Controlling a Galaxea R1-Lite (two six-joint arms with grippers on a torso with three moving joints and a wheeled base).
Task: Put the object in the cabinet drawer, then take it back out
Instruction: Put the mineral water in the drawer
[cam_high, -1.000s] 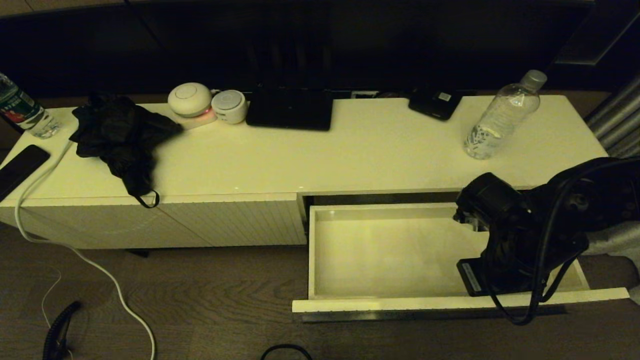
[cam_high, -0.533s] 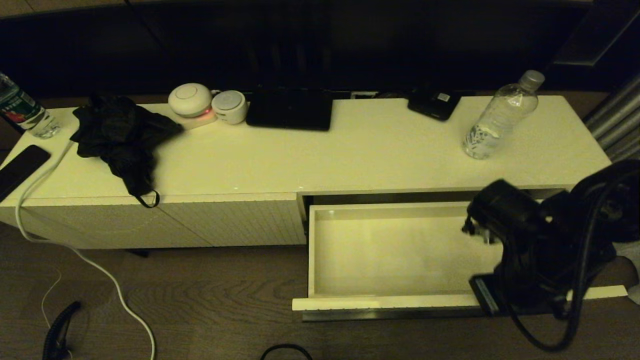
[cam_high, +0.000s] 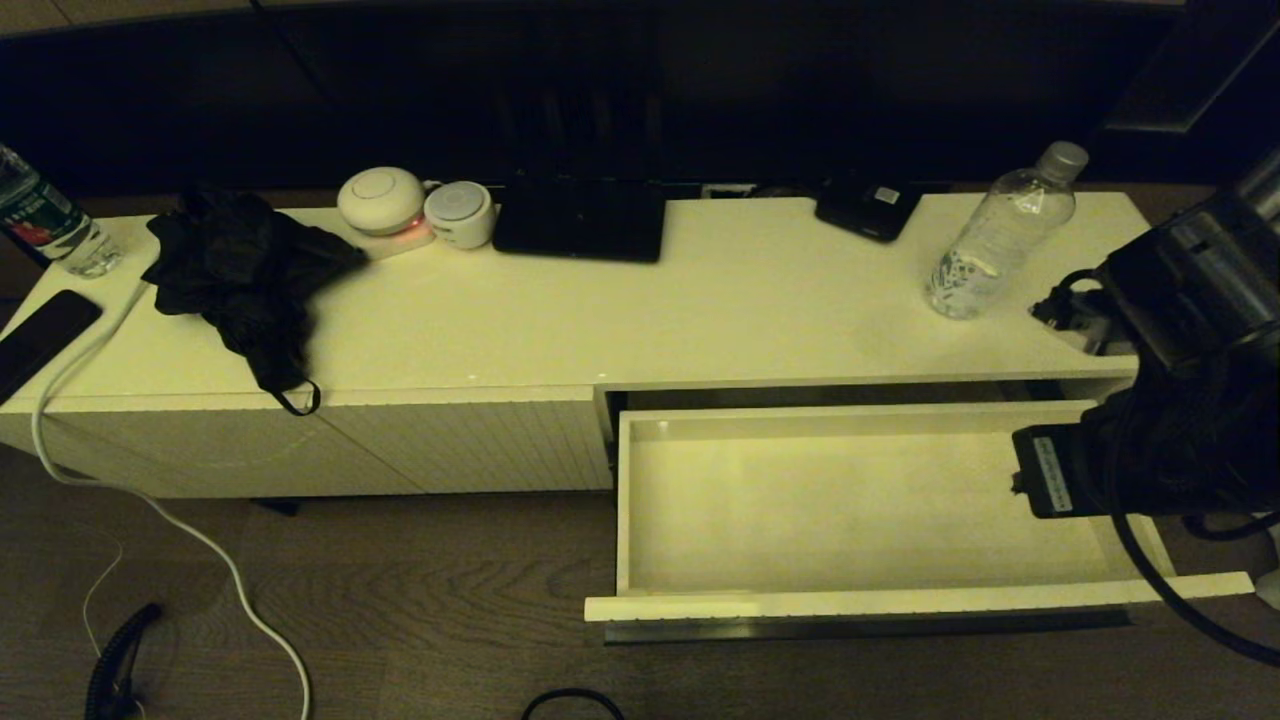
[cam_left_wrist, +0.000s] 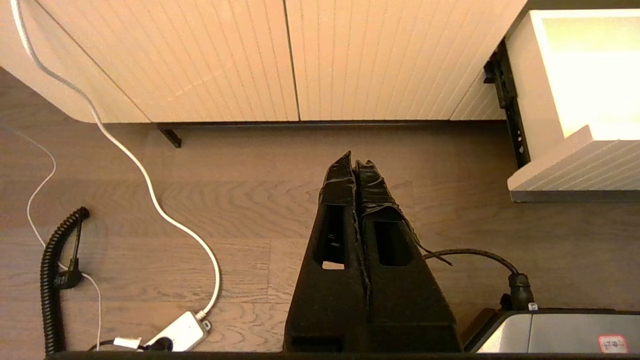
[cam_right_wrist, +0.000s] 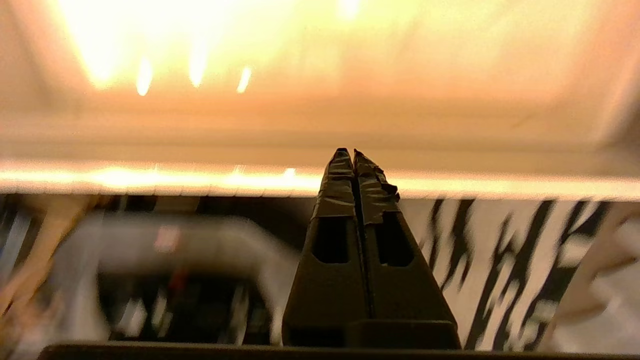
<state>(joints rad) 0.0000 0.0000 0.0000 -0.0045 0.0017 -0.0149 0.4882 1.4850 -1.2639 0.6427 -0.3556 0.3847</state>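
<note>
Standing upright near the right end of the cabinet top (cam_high: 700, 320), the water bottle (cam_high: 1000, 235) is waiting untouched while the drawer (cam_high: 860, 605) is hanging fully pulled out.

The right gripper (cam_right_wrist: 348, 152) is hovering over the right part of the open drawer, in front of the cabinet top and well apart from the bottle, with both fingers pressed together and gripping nothing. The drawer is showing only its plain white inside. The left gripper (cam_left_wrist: 353, 159) is hanging over the wooden floor (cam_left_wrist: 250, 200) before the ribbed front panel (cam_left_wrist: 280, 55), its fingers also pressed together and empty. A black cloth (cam_high: 245, 275) is lying near the left end of the cabinet top, partly drooping over the front edge.
</note>
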